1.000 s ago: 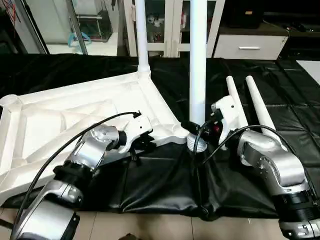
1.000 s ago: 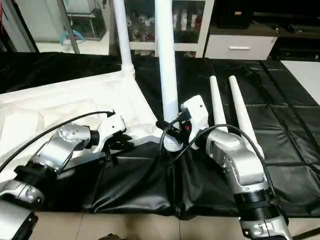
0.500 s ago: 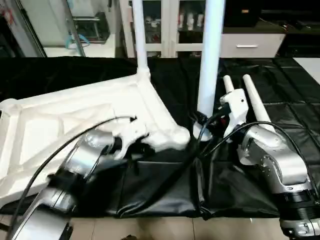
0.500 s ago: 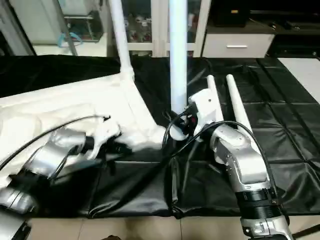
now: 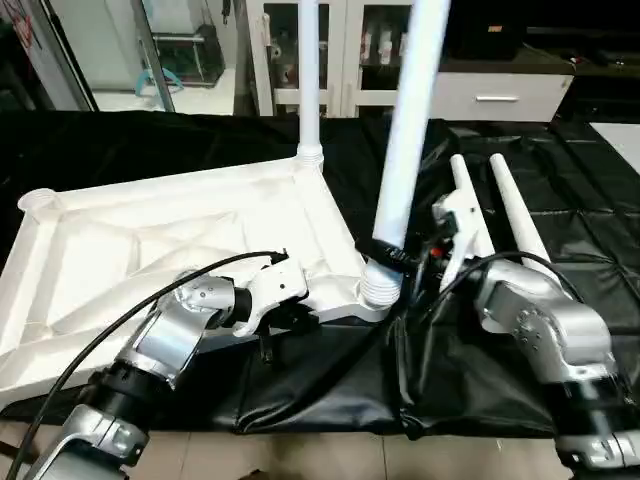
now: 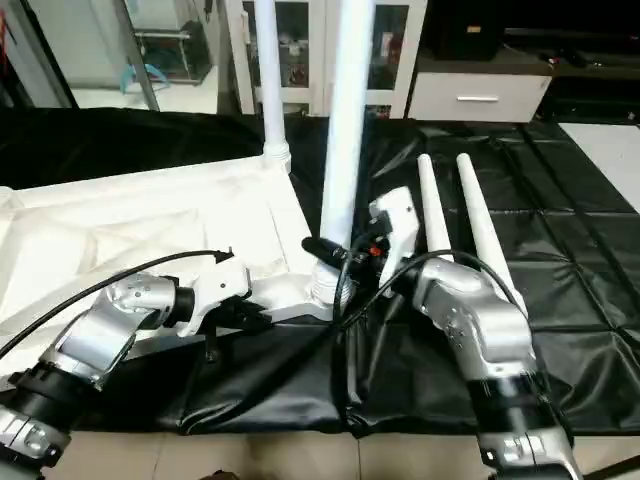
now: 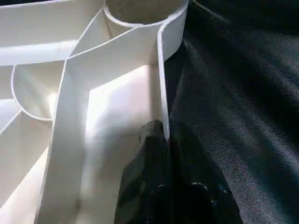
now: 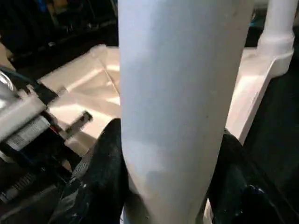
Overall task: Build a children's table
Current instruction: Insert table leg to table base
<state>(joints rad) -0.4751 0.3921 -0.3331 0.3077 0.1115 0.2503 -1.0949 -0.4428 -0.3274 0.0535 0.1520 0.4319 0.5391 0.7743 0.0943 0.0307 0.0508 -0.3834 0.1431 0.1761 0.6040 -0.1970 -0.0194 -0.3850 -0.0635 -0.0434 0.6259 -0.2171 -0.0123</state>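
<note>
The right gripper (image 5: 392, 252) holds a long white leg (image 5: 405, 140) leaning right over the near corner socket (image 5: 378, 293), while the left gripper (image 7: 158, 135) pinches the white top's rim (image 7: 162, 79) just left of it.

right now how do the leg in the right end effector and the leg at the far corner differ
The held leg leans, its ribbed end resting at the tabletop's near corner socket, with the right end effector clamped low on it. The far leg stands upright, seated in its socket, with nothing touching it. Both are long white tubes rising out of view.
</note>
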